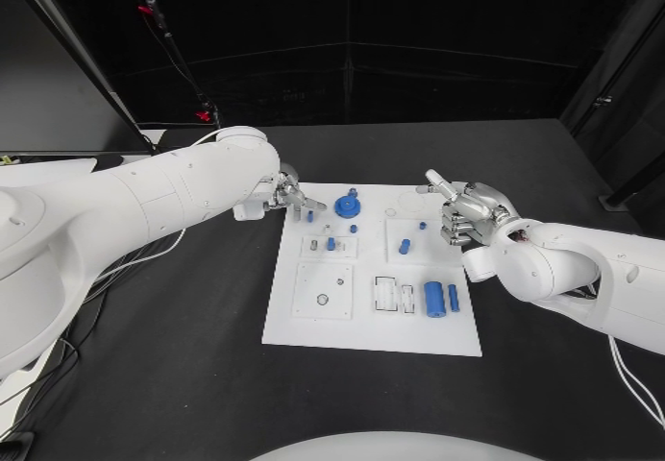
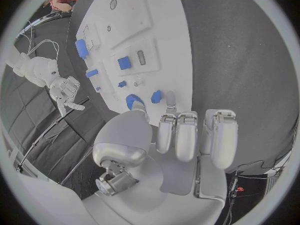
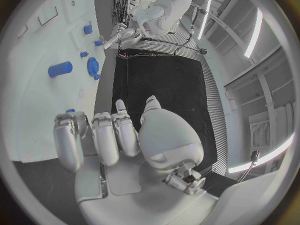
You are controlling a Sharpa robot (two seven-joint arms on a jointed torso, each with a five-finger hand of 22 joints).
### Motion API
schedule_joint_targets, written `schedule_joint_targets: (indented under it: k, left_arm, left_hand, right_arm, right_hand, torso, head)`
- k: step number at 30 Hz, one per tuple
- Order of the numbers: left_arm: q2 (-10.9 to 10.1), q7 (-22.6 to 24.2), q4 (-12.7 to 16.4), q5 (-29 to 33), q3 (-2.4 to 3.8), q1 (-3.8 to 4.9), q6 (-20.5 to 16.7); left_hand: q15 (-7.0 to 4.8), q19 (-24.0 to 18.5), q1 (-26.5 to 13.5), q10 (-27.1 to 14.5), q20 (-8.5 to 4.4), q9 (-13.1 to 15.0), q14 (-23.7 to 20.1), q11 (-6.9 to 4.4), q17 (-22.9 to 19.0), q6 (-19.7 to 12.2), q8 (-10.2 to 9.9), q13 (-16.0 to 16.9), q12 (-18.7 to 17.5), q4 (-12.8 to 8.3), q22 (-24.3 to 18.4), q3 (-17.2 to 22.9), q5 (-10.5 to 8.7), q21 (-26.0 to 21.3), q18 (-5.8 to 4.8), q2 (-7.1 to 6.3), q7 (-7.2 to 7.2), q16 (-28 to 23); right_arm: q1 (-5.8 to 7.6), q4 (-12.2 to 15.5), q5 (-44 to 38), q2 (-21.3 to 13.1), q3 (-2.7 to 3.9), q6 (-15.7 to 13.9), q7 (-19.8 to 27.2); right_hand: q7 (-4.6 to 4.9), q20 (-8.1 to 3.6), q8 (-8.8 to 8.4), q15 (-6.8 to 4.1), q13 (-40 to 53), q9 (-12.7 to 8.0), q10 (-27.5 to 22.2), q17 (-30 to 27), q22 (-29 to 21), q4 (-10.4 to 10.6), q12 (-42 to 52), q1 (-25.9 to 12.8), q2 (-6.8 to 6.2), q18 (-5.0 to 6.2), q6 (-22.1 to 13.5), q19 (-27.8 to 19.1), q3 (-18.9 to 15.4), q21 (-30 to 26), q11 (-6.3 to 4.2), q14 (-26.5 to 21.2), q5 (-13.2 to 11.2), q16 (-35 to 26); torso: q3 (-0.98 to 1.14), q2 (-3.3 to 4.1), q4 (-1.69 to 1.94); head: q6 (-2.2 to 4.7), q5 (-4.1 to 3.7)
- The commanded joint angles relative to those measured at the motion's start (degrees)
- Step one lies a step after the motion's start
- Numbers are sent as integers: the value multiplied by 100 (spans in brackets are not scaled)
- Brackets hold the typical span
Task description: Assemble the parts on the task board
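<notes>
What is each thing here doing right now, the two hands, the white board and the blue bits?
left hand: holds nothing, over the board's far left corner.
right hand: holds nothing, at the board's far right edge.
task board: flat on the table.
large blue cylinder: lying on its side on the board.
blue round part: sits on the board.

The bench [image 1: 166, 384] is matte black and takes up most of the head view, dark from the lower left to the right edge; behind it, across the top of the frame, stand black walls [image 1: 416, 58] with faint pale seams; a dark panel [image 1: 49, 86] leans in at the upper left; thin cables [image 1: 118, 274] trail over the bench at the left; in the right wrist view, long strip lights [image 3: 256, 35] glow on a pale ceiling.
</notes>
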Motion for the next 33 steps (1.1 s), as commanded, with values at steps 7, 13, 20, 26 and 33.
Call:
schedule_joint_targets:
  k: [7, 13, 20, 26, 33]
  left_arm:
    - [34, -37, -20, -70, 5, -4, 110]
    - [48, -29, -44, -71, 5, -15, 161]
    - [62, 6, -65, -71, 5, -28, 198]
    - [82, 33, -84, -70, 5, -37, 227]
    - [99, 101, -85, -70, 6, -41, 197]
  left_hand:
    - [-7, 599, 401, 598, 28, -35, 600, -9, 1509, 104, -118, 1507, 9, -18, 1509, 47, 328, 18, -37, 179, -9, 5]
    - [-17, 599, 676, 598, 21, -47, 600, -21, 1509, 133, -170, 1507, 9, -16, 1509, 77, 657, 18, -37, 247, -22, 5]
    - [-17, 599, 680, 598, 21, -48, 600, -21, 1509, 135, -171, 1507, 9, -15, 1509, 75, 668, 18, -37, 248, -22, 5]
    - [-18, 599, 688, 598, 20, -48, 600, -21, 1509, 144, -172, 1507, 9, -14, 1509, 69, 683, 18, -37, 245, -23, 5]
    - [-18, 599, 687, 598, 20, -49, 600, -24, 1509, 176, -173, 1507, 9, -7, 1509, 44, 692, 18, -37, 233, -27, 5]
  right_arm:
    - [8, 15, 7, 18, 3, 38, 26]
    - [8, 11, 6, 26, 3, 35, 23]
    - [8, 5, 6, 41, 3, 35, 17]
    - [8, -2, 6, 51, 3, 37, 9]
    - [8, -13, 6, 61, 3, 36, -8]
  right_hand:
    - [403, 15, 19, 17, 1508, -4, 596, 1509, 1509, -8, 15, 11, 46, -41, -53, 608, 14, 17, 10, 586, 41, 14]
    - [403, 15, 19, 17, 1508, -4, 596, 1509, 1509, -8, 15, 11, 46, -41, -53, 608, 14, 17, 10, 586, 41, 14]
    - [405, 15, 24, 18, 1508, -3, 596, 1509, 1509, -10, 15, 13, 47, -41, -54, 608, 14, 17, 11, 586, 46, 14]
    - [405, 15, 24, 18, 1508, -3, 596, 1509, 1509, -10, 15, 13, 47, -41, -54, 608, 14, 17, 11, 586, 46, 14]
    - [408, 16, 30, 19, 1508, -2, 596, 1509, 1509, -12, 15, 18, 49, -41, -54, 608, 15, 17, 14, 586, 56, 14]
  torso:
    - [1, -3, 2]
    - [0, -3, 2]
    - [2, -5, 2]
    - [3, -3, 6]
    - [5, -4, 9]
  head:
    - [-22, -16]
    - [-31, -25]
    - [-42, -40]
    - [-50, -51]
    - [-51, -64]
